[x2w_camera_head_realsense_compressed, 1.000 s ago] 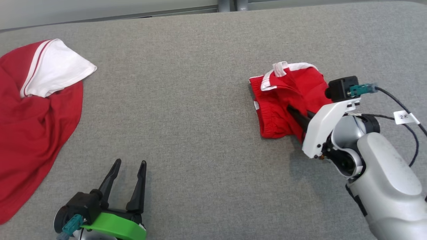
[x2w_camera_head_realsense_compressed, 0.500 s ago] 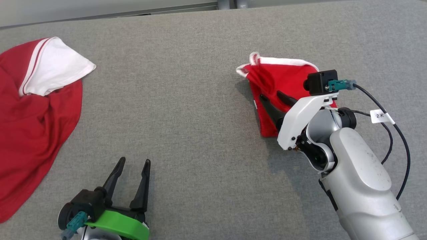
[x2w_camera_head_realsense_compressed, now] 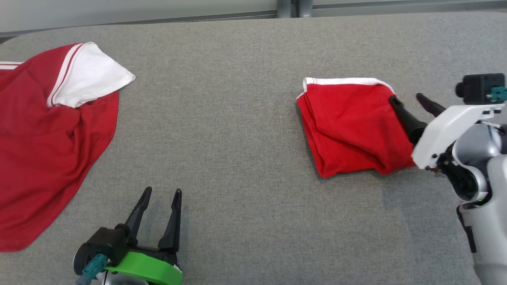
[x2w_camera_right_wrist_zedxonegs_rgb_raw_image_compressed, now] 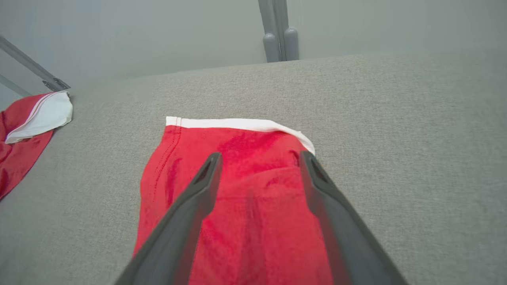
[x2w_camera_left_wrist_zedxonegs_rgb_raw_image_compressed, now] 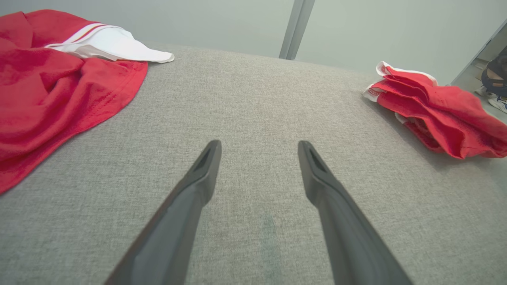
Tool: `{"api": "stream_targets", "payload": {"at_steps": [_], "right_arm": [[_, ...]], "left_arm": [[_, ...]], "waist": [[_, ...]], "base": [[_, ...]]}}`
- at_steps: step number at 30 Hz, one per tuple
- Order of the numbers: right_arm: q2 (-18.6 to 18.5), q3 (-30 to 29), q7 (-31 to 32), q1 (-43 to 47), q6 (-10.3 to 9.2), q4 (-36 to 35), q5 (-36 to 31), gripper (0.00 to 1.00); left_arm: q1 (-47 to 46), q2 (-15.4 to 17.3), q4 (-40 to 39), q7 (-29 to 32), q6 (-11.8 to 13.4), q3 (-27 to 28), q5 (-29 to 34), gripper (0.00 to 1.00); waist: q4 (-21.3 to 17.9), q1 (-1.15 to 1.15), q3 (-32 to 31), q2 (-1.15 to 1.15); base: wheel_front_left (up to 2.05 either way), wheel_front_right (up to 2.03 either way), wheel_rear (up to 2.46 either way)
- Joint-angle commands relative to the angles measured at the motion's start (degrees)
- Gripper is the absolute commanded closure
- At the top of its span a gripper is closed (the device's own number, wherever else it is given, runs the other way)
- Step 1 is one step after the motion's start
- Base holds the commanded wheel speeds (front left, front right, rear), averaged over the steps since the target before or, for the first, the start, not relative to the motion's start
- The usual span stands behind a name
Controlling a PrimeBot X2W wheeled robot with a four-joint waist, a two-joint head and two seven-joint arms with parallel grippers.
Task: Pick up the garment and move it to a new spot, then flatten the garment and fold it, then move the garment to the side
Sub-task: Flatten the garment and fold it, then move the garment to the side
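Note:
The garment [x2w_camera_head_realsense_compressed: 348,122], red with a white hem along its far edge, lies folded in a rough rectangle on the right of the grey table [x2w_camera_head_realsense_compressed: 237,118]. My right gripper [x2w_camera_head_realsense_compressed: 406,97] is open over the garment's right edge, with nothing between its fingers. In the right wrist view the open right gripper [x2w_camera_right_wrist_zedxonegs_rgb_raw_image_compressed: 259,155] points across the red garment [x2w_camera_right_wrist_zedxonegs_rgb_raw_image_compressed: 253,174] toward the white hem. My left gripper [x2w_camera_head_realsense_compressed: 162,191] stands open and empty near the front edge, well left of the garment. The left wrist view has the left gripper [x2w_camera_left_wrist_zedxonegs_rgb_raw_image_compressed: 258,143] over bare cloth and the garment [x2w_camera_left_wrist_zedxonegs_rgb_raw_image_compressed: 435,114] at far right.
A larger red shirt with a white sleeve [x2w_camera_head_realsense_compressed: 51,138] lies spread at the table's left end; this red shirt [x2w_camera_left_wrist_zedxonegs_rgb_raw_image_compressed: 47,87] is at upper left in the left wrist view. A grey post [x2w_camera_head_realsense_compressed: 291,8] stands behind the table's far edge. A person's foot [x2w_camera_left_wrist_zedxonegs_rgb_raw_image_compressed: 495,79] is at far right.
My right gripper has opened and let go of the garment, then drawn back to the right. The garment, lifted and bunched before, now lies folded flat. The head camera has shifted slightly.

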Motion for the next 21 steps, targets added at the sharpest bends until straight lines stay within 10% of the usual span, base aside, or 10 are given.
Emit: {"api": "stream_targets", "payload": {"at_steps": [1,15,16,21], "right_arm": [[-0.5,-1.8,1.2,1.1,0.02,0.0,-0.4,0.00],[2.1,-6.3,3.3,-2.3,0.02,13.3,-0.1,0.00],[3.2,-5.7,3.6,-2.5,0.02,14.2,1.4,1.00],[3.3,-6.2,7.3,-1.1,0.01,15.8,10.4,1.00]], "left_arm": [[-0.5,-0.5,-0.2,-0.2,-0.2,0.0,0.3,0.00],[-2.0,-1.9,0.4,-0.2,-0.5,0.7,1.0,0.00],[-1.9,-1.8,0.4,-0.2,-0.5,0.9,1.1,0.00],[-1.5,-0.8,-0.2,-0.2,-0.5,1.7,1.6,0.00]], "waist": [[1.0,0.00,0.9,0.12],[2.4,0.00,2.9,0.12],[1.9,0.00,2.8,0.12],[-1.7,0.00,3.0,0.12]], "base": [[0.00,0.00,0.00],[0.00,0.00,0.00],[0.00,0.00,0.00],[0.00,0.00,0.00]]}}
